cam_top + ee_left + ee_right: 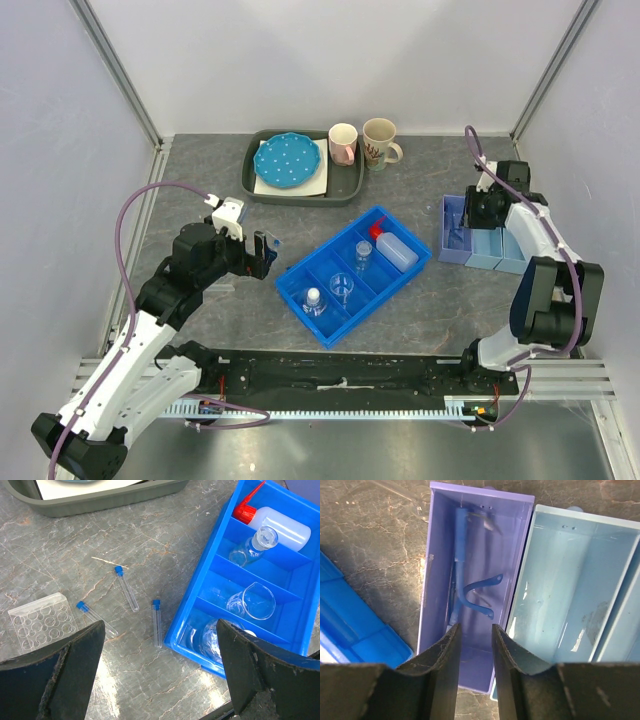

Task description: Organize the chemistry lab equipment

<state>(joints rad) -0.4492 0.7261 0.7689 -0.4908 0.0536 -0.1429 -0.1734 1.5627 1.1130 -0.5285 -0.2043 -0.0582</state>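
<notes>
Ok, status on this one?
Left gripper open, above three loose tubes on table. Right gripper barely open, empty, over glasses in purple bin. Well plate beside tubes, not blocking.

I can read no words, numbers or brand marks anywhere; only the cream mug (pixel 380 142) at the back bears a reddish print, too small to make out.

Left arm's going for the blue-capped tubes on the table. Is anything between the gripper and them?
Nothing visible. The left gripper hangs open above the three tubes, which lie loose on the table. The well plate sits close beside the leftmost tube, and the blue tray lies off to the right.
</notes>
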